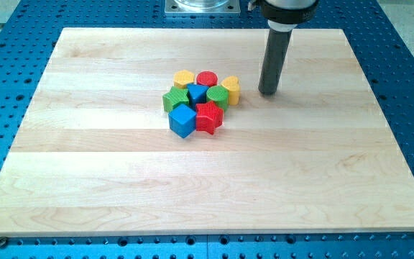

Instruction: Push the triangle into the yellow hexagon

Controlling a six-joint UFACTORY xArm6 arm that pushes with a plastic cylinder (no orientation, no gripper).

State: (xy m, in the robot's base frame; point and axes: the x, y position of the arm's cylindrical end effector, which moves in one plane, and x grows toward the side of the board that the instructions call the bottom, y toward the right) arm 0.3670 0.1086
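Wooden desk (121, 187), pale and rectangular, sits on a blue perforated base (20, 21). Eight small blocks lie bunched together slightly above the desk's centre. At the back of the bunch, from the view's left: a yellow hexagon (184, 78), a red cylinder (207, 79) and a yellow heart-shaped block (231, 88). In the middle row: a green block (175, 99) of star-like outline, a blue triangle (197, 93) and a green rounded block (218, 96). At the front: a blue cube (182, 120) and a red star-shaped block (208, 116). All eight appear to touch their neighbours; the blue triangle is enclosed on every side, with the yellow hexagon just above and to the view's left of it, seemingly in contact, though the exact seam cannot be confirmed. No hand is fitted, so no open or closed condition applies; the arm ends in a straight dark rod, upright. My tip (268, 93) rests on the desk to the view's right of the bunch, near the yellow heart-shaped block but clear of it. The blue triangle lies further to the view's left of my tip, at about the same height in the view, with the green rounded block and the heart-shaped block between them.
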